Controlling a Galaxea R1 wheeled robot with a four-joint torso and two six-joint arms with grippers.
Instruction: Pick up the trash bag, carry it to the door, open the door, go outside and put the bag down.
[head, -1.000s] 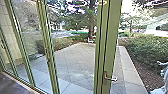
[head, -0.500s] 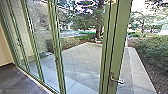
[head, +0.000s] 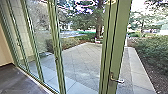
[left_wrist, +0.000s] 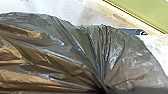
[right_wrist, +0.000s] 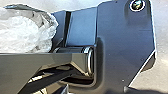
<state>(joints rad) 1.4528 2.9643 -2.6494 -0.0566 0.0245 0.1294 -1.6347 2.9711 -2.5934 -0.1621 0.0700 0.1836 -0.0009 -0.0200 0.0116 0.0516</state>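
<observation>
- At the robot's left wrist, the trash bag (left_wrist: 47, 52) fans from tightly gathered creases, bunched, it appears, for carrying by the neck; the left claw's state cannot be told.
- Those creases point toward the wrist; the long axis probably hangs downward from there.
- Ahead, a green door (head: 119, 47) with 1 lever handle (head: 117, 80) seems ajar onto the patio (head: 80, 58).
- At right, pale plastic (right_wrist: 23, 32), possibly the same bag; the right claw's state cannot be told.
</observation>
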